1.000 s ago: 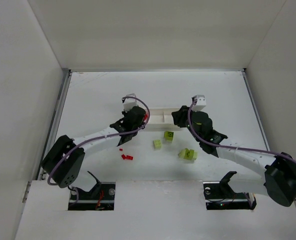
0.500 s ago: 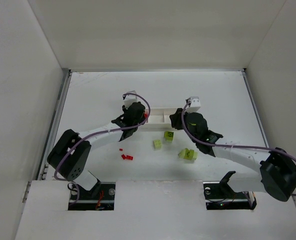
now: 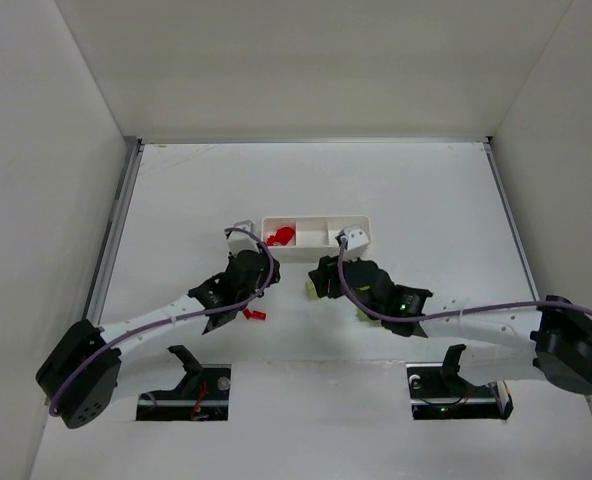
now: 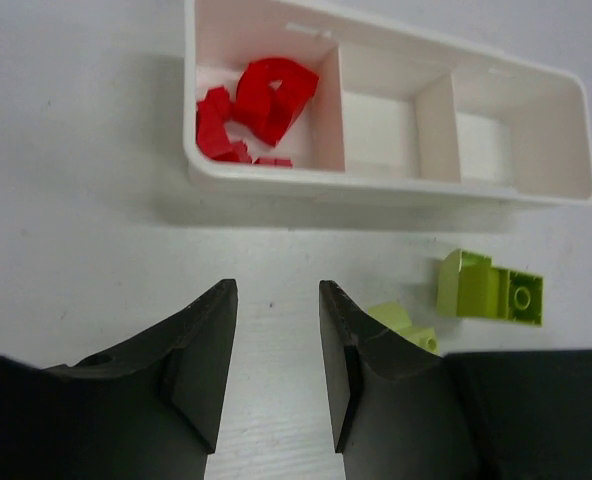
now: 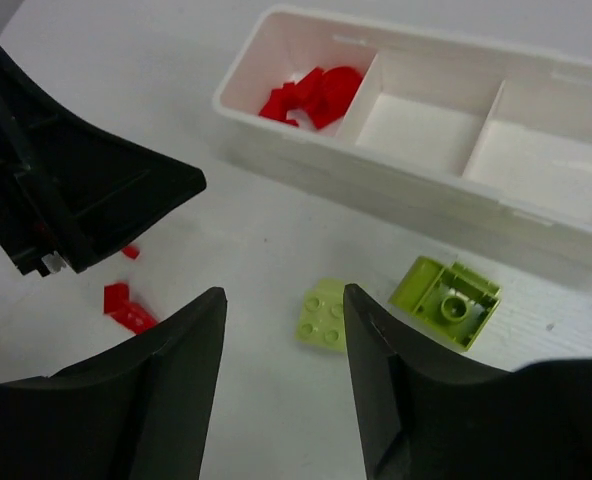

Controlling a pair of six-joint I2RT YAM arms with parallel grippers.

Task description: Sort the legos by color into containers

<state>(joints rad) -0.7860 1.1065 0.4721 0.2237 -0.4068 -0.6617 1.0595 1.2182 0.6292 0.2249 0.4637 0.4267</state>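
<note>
Red legos point(image 4: 261, 105) piled in left compartment point(image 5: 266, 60) of tray point(image 4: 396, 185), centre of desk point(image 3: 176, 200). Yellow-green legos point(image 5: 444, 300) and red bits point(image 5: 121, 302) lie loose toward the near edge. Left gripper point(image 4: 273, 370) and right gripper point(image 5: 286, 380): jaws spread, holding nothing.

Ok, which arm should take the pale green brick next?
Right. The right end effector, open, frames the pale green brick; the left end effector has it off to one side.

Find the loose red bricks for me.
Top view: the loose red bricks lie on the table, left of centre, on the near side of the tray, left of the green bricks.
</note>
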